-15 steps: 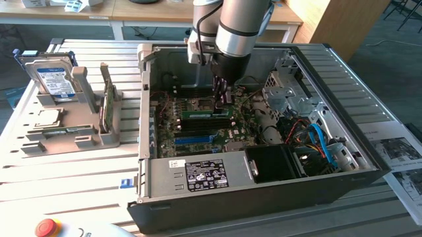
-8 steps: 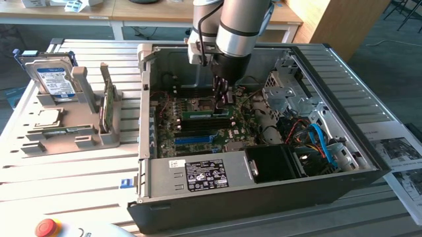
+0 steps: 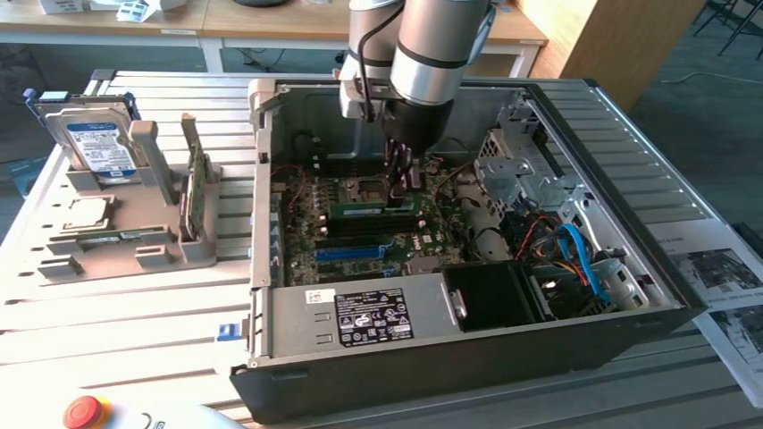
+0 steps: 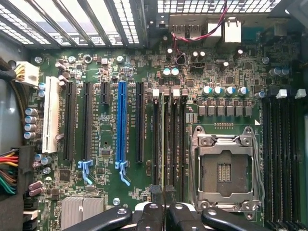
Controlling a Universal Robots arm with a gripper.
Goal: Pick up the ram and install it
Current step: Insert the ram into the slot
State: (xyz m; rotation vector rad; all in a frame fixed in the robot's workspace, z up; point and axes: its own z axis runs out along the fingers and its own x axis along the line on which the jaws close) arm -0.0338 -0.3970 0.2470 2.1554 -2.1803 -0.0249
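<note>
My gripper (image 3: 406, 185) reaches straight down into the open computer case (image 3: 667, 308), over the memory slots of the green motherboard (image 3: 307, 243). In the wrist view its black fingertips (image 4: 155, 208) are pressed together on the thin pale top edge of the ram (image 4: 162, 144). The ram is seen edge-on and stands upright along one of the black memory slots (image 4: 169, 144), beside the CPU socket (image 4: 224, 168). In the exterior view the ram (image 3: 357, 210) appears as a narrow green strip low at the slots, to the exterior view's left of the fingers. How deep it sits in the slot I cannot tell.
A power supply (image 3: 370, 317), a black fan shroud (image 3: 501, 295) and coloured cables (image 3: 584, 259) fill the case's near side. At the exterior view's left a grey rack (image 3: 179, 246) holds a hard drive (image 3: 102, 143), a chip (image 3: 84, 213) and another green stick (image 3: 191, 192). A red button (image 3: 86, 409) sits at the front.
</note>
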